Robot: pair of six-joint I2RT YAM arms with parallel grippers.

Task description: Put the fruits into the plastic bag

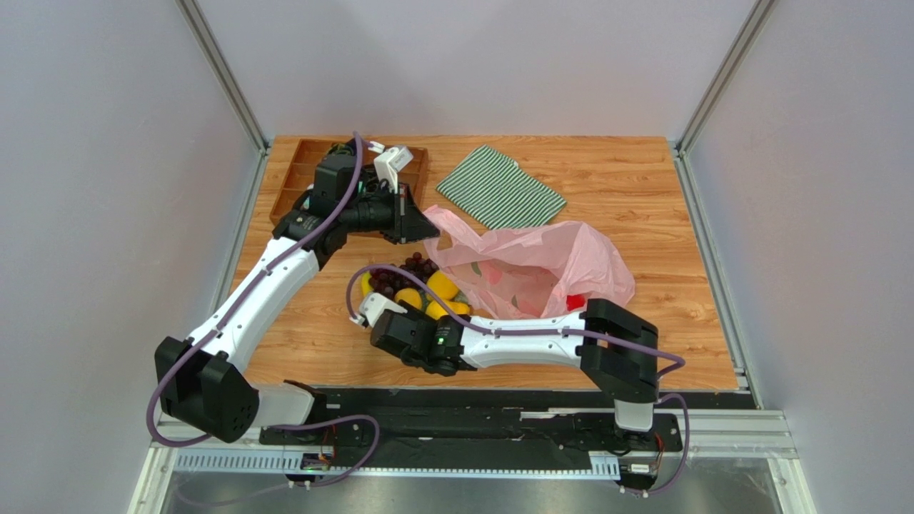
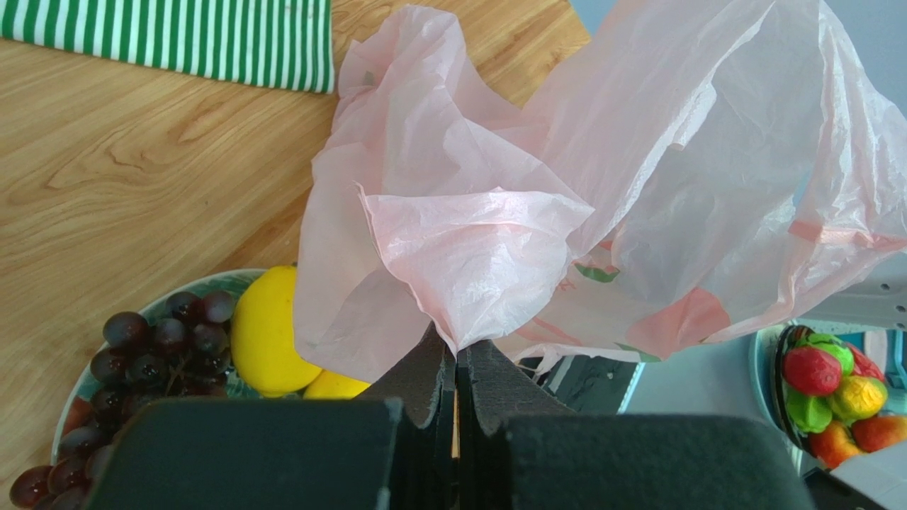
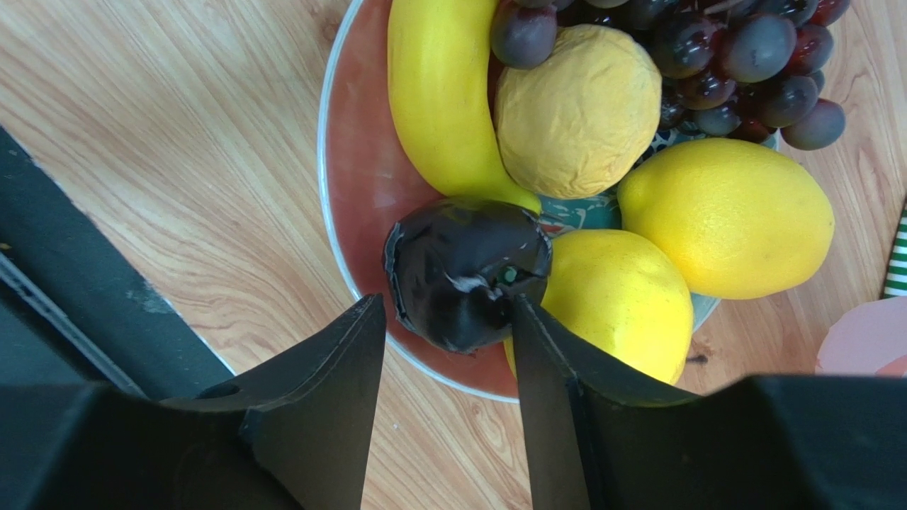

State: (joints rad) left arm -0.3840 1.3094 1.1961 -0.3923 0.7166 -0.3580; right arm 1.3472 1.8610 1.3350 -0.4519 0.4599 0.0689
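Note:
The pink plastic bag (image 1: 542, 268) lies crumpled right of the plate (image 1: 378, 303). My left gripper (image 1: 429, 227) is shut on the bag's edge (image 2: 468, 255) and holds it lifted above the plate; the shut jaws show in the left wrist view (image 2: 460, 356). The fruits lie on the plate (image 3: 357, 202): a banana (image 3: 442, 96), a grape bunch (image 3: 735, 53), two lemons (image 3: 729, 218), a wrinkled yellow-orange fruit (image 3: 578, 112) and a dark fruit (image 3: 466, 271). My right gripper (image 3: 445, 310) is open, its fingers either side of the dark fruit's near end, at the plate's near rim (image 1: 372, 311).
A green-and-white striped cloth (image 1: 502, 187) lies at the back, behind the bag. A wooden tray (image 1: 292, 171) sits at the back left, under the left arm. Something red (image 1: 576, 302) shows at the bag's near edge, close to the right arm.

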